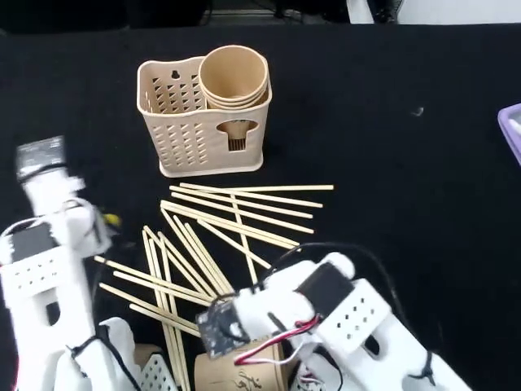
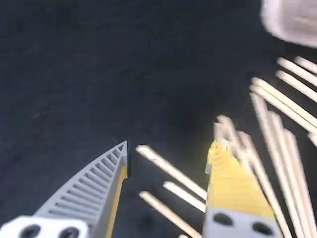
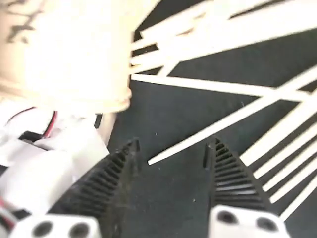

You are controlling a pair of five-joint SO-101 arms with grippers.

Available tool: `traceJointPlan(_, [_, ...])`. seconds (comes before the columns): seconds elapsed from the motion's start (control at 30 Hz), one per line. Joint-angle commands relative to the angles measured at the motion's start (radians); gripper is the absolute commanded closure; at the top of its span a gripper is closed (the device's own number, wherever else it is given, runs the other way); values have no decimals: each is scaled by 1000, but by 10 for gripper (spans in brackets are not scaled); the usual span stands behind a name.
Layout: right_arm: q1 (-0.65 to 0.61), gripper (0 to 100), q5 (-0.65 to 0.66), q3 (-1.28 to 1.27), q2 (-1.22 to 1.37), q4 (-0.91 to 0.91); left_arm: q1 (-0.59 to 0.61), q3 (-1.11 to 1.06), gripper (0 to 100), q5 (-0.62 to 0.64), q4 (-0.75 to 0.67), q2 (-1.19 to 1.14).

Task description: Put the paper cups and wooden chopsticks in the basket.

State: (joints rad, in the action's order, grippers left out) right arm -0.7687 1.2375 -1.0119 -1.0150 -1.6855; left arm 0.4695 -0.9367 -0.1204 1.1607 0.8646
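Note:
The beige perforated basket (image 1: 203, 122) stands at the back of the black table, with stacked paper cups (image 1: 234, 75) in its right compartment. Several wooden chopsticks (image 1: 236, 212) lie scattered in front of it. Another paper cup (image 1: 244, 375) lies on its side at the near edge, beside the right arm (image 1: 326, 301). My right gripper (image 3: 171, 148) is open just above a chopstick tip (image 3: 153, 159), with that cup (image 3: 69, 54) close by. My left gripper (image 2: 168, 153) is open low over the ends of some chopsticks (image 2: 171, 171) at the left of the pile.
A purple container (image 1: 511, 130) pokes in at the right edge. The basket's left compartment (image 1: 172, 94) has no cups in it. Bare black table stretches to the right of the chopsticks and behind the basket.

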Motion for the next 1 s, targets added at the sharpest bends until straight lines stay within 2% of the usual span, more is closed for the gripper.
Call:
traceJointPlan(0.0, [-115,778,18,15,41,-15,236,73,741,12,-8,0])
traceJointPlan(0.23, [-411,776,-52,16,104,5,337,70,741,80,-15,0])
traceJointPlan(0.4, [-543,779,-61,19,104,6,352,70,741,83,-37,-2])
traceJointPlan(0.6, [-552,790,-204,21,102,91,348,71,741,84,-35,-2])
traceJointPlan(0.67, [-552,845,-269,22,102,150,348,71,741,84,-35,-2])
traceJointPlan(0.77, [-552,994,-362,27,102,226,351,70,741,84,-35,-2])
traceJointPlan(0.83, [-542,973,-384,48,102,216,351,65,741,84,-35,-2])
traceJointPlan(0.97, [-456,988,-324,176,81,104,351,62,741,84,-35,-2])
